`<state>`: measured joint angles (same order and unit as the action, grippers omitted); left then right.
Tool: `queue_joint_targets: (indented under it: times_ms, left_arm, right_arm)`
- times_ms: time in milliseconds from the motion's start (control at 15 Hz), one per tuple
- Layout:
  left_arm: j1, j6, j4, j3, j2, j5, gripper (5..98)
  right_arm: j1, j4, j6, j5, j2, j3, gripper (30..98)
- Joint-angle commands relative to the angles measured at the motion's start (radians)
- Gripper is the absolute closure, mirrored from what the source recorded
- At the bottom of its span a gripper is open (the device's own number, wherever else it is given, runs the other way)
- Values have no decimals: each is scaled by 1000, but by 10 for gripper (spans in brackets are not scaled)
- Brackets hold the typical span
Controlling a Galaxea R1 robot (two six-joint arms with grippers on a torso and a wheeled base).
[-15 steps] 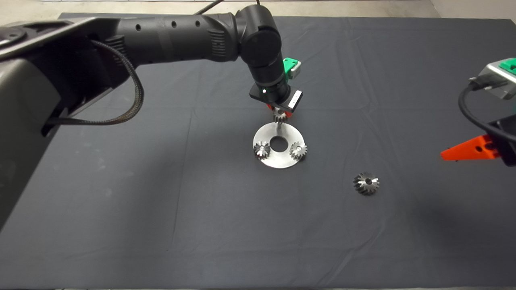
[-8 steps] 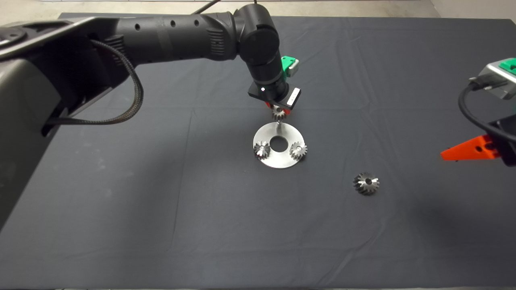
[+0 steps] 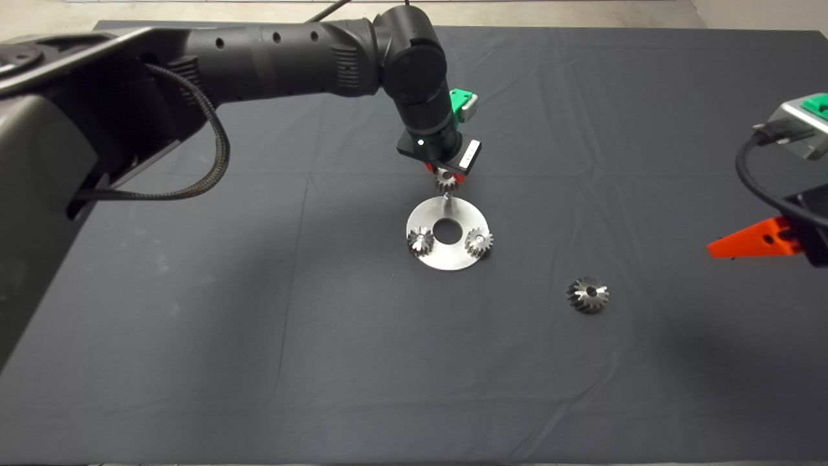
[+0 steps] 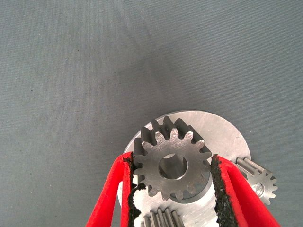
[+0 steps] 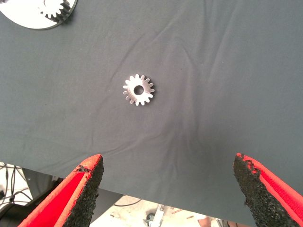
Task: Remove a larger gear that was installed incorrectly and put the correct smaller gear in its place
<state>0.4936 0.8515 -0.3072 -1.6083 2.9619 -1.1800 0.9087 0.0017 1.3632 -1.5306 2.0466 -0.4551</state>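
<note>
My left gripper (image 3: 445,173) is shut on the smaller gear (image 3: 446,180), a small shiny fine-toothed gear, and holds it just above the far edge of the round steel plate (image 3: 446,260). A thin peg (image 3: 447,202) stands on the plate below it. In the left wrist view the red fingers (image 4: 113,189) clamp the smaller gear (image 4: 173,165) on both sides over the plate (image 4: 222,132). The larger gear (image 3: 588,295), darker with coarse teeth, lies flat on the mat right of the plate. It also shows in the right wrist view (image 5: 138,90). My right gripper (image 5: 168,189) is open at the right edge.
Two matching small gears (image 3: 420,241) (image 3: 479,241) sit on the plate beside its central hole. The left arm (image 3: 272,58) spans the far left of the mat. A red finger (image 3: 750,239) of the right gripper hangs over the mat's right side.
My left gripper has shifted slightly away from the plate with the smaller gear in it, leaving more of the peg showing. The right arm and the larger gear have not moved.
</note>
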Motion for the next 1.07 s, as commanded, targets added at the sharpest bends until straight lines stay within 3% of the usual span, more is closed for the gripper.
queue_joint_targets:
  times_ms: [0, 1000]
  left_arm:
    - [22, 1, 5, 1, 5, 10, 720]
    - [-9, 0, 5, -13, 6, 11, 720]
  right_arm:
    - [22, 31, 8, -57, -12, 6, 556]
    - [22, 29, 8, -57, -16, 18, 556]
